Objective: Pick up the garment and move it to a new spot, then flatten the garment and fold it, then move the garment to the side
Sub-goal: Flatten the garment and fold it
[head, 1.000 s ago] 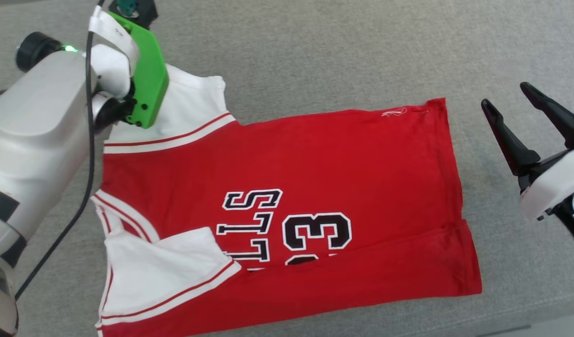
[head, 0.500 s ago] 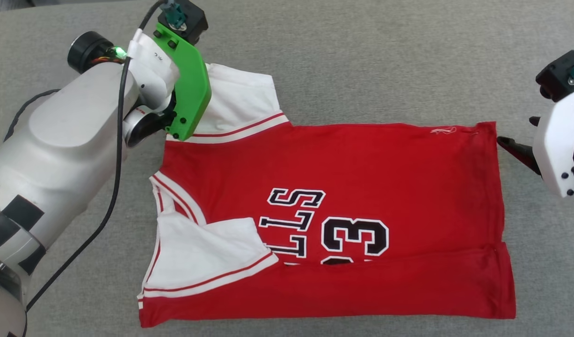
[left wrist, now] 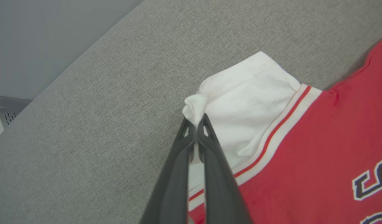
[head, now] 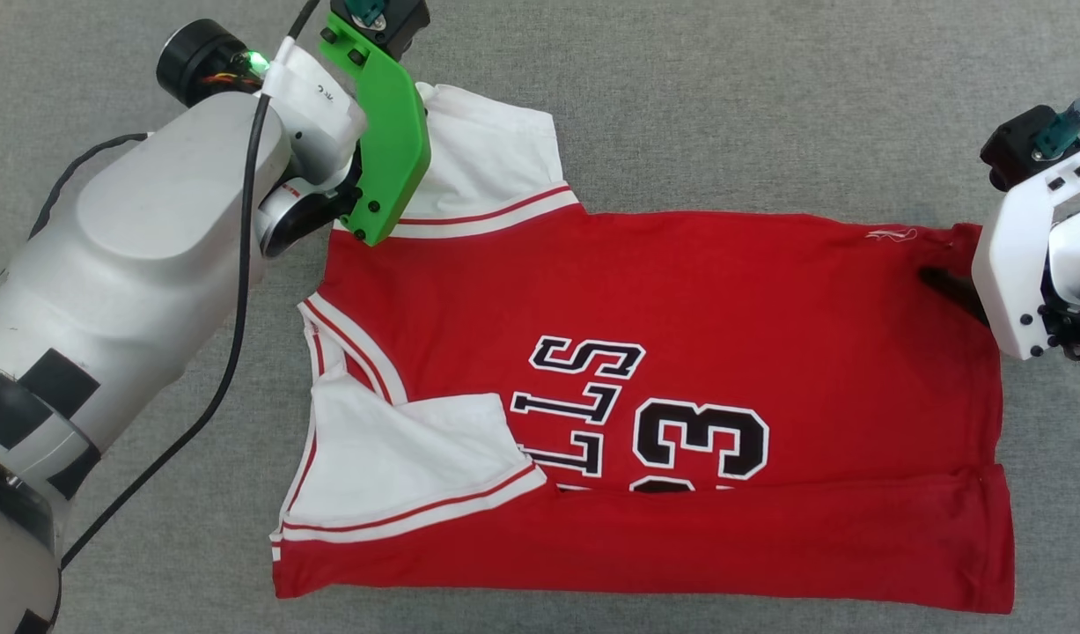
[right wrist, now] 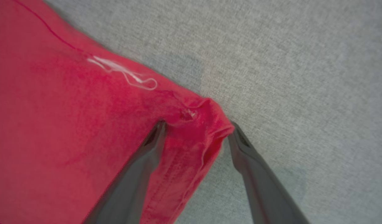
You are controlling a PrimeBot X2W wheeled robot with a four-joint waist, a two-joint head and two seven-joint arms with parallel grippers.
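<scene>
I saw the garment lying spread on the grey cloth surface, with the collar end toward the robot's left and the hem toward its right. The near long edge was folded over the body, so the fold covered the lower part of the black lettering and of the number. The near white sleeve was also turned inward and lay on the red cloth. In the left wrist view, the left gripper had its two fingers pressed together on the outer corner of the far white sleeve, and a small bunch of white cloth stood out above the tips. In the head view this gripper was hidden behind the green bracket of its wrist. In the right wrist view, the right gripper was at the far corner of the hem with its jaws wide apart: one finger lay over the red cloth, the other finger was over the grey surface just beside the edge, and the corner sat between them. This view was a little blurred. A loose white thread lay on the cloth near that corner.
</scene>
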